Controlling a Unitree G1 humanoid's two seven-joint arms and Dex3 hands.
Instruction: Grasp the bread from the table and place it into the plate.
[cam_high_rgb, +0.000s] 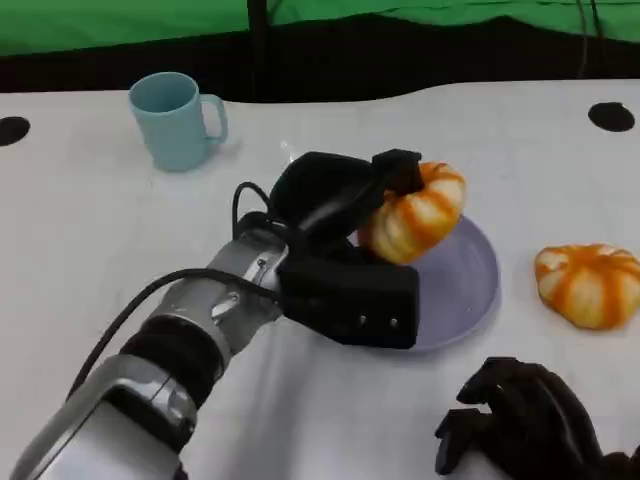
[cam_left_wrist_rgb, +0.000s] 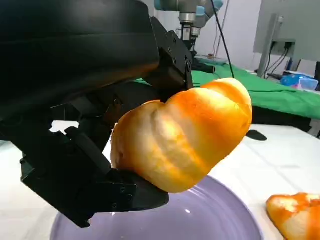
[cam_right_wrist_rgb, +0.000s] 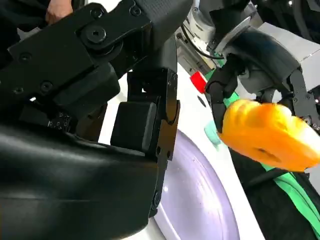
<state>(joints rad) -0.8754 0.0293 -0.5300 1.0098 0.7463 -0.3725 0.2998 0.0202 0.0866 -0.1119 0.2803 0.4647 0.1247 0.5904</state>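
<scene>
Now the left hand (cam_high_rgb: 335, 200) grips the bread (cam_high_rgb: 415, 212) between its fingers, holding it just above the purple plate (cam_high_rgb: 465, 285) so it can be lowered inside. A second bun (cam_high_rgb: 590, 283) lies on the tabletop (cam_high_rgb: 90, 230) to the right; the right hand (cam_high_rgb: 525, 415) rests near, fingers curled on nothing

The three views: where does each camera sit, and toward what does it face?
Head view: above, facing down at the table; both hands show.
Left wrist view: behind the left hand, facing the bread over the plate.
Right wrist view: behind the right hand, facing the plate.
All share bread and plate.
</scene>
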